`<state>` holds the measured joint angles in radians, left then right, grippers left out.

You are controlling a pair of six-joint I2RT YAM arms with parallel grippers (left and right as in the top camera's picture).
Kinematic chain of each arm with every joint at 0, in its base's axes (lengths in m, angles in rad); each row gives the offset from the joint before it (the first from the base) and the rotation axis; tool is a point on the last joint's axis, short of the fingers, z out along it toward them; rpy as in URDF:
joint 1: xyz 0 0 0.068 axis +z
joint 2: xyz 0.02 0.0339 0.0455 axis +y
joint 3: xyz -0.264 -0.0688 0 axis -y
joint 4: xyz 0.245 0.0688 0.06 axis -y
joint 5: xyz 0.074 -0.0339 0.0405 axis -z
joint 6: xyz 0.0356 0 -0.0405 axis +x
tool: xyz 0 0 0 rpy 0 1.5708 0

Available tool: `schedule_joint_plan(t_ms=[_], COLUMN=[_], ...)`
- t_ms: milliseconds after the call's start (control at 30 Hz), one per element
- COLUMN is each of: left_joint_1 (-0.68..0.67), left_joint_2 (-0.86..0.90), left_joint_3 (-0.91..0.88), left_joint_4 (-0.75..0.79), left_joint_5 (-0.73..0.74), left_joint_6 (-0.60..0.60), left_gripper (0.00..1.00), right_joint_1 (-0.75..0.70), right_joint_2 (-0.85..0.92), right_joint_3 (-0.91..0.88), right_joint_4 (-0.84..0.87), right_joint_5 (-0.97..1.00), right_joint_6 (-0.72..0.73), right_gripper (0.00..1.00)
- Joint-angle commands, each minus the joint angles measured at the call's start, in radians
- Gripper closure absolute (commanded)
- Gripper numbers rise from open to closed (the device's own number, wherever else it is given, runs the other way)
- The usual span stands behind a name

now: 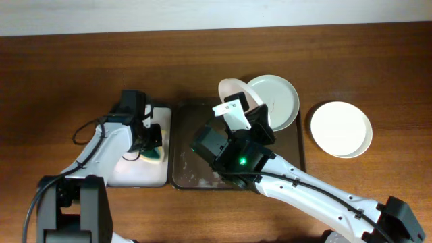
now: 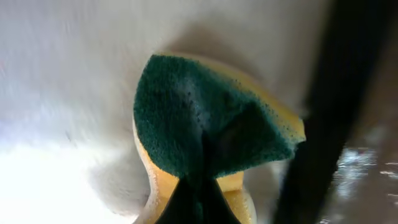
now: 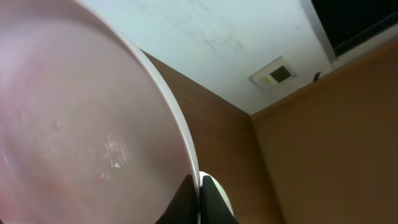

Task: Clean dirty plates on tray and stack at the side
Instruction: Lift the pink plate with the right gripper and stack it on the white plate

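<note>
"What's the right side doing?"

"My right tool (image 1: 237,111) is clamped on the rim of a pinkish plate (image 1: 233,90), held tilted above the brown tray (image 1: 182,177). A second plate (image 1: 280,98) rests at the tray's far right corner, and a third plate (image 1: 341,128) sits on the counter (image 1: 378,61) nearby."

"And the left?"

"My left tool (image 1: 150,138) pinches the green-and-yellow sponge (image 2: 205,112) over the small white tray (image 1: 135,177)."

**Wood Below, White Wall Beyond**

Beyond the right gripper (image 3: 200,194) is a white wall (image 3: 205,37) with a small square fitting (image 3: 273,73). Brown walls (image 3: 323,149) stand to its right, with a dark panel (image 3: 357,22) at the upper right. Beneath it spreads a dark wooden table (image 1: 61,74). A pale strip (image 1: 101,13) lies beyond the table's far edge.
</note>
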<state>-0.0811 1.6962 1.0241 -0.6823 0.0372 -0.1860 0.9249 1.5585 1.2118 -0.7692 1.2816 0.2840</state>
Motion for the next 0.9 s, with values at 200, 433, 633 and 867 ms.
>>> schedule_joint_plan(t_ms=[200, 433, 633, 867], left_joint_1=[0.002, 0.002, 0.002, 0.004], left_joint_2=[0.054, 0.133, 0.132, 0.132], left_joint_3=[-0.006, -0.016, 0.042, 0.150], left_joint_4=[0.010, 0.078, 0.062, -0.048], left_joint_5=[0.016, 0.015, 0.018, 0.019], left_joint_6=[-0.022, -0.022, -0.022, -0.021], left_gripper=[1.00, 1.00, 1.00, 1.00], right_joint_1=[0.004, -0.047, -0.364, -0.962], right_joint_2=[-0.023, -0.063, -0.214, -0.201], right_joint_3=[0.018, 0.018, 0.018, 0.016], right_joint_4=[0.064, 0.063, 0.004, -0.113], right_joint_5=[0.040, -0.098, -0.493, -0.986], right_joint_6=[0.011, 0.060, 0.195, 0.204], right_gripper=[0.96, 0.96, 0.96, 0.96])
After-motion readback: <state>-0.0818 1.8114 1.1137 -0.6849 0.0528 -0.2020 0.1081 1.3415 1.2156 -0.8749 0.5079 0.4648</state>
